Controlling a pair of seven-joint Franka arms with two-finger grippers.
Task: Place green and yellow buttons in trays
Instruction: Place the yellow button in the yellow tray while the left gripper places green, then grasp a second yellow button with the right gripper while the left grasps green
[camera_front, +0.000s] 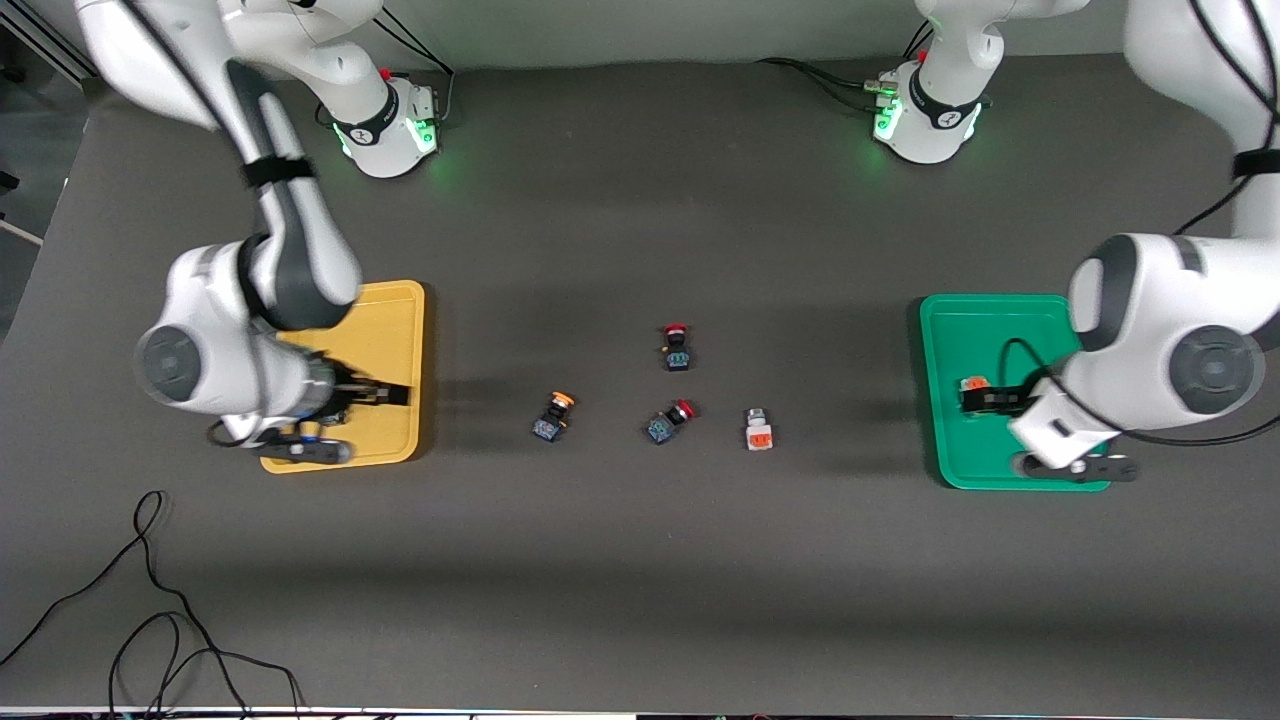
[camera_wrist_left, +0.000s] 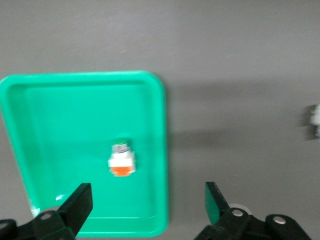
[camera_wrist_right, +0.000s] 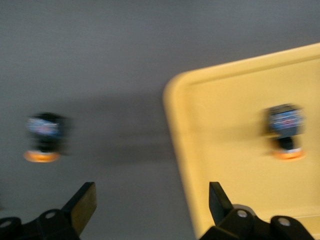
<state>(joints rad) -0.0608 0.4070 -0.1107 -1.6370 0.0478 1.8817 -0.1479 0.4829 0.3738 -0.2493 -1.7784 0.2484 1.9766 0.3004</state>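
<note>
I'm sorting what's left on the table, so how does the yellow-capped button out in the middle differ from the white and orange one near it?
The yellow-capped button has a dark body; the white-and-orange button is pale with a small silvery tip. The yellow-capped one lies toward the right arm's end of the table, the white-and-orange one toward the left arm's end. Both lie on the bare table, outside any tray.

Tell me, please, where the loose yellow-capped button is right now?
In the front view, the yellow-capped button lies on the bare table between the yellow tray and the nearer red-capped switch.
</note>
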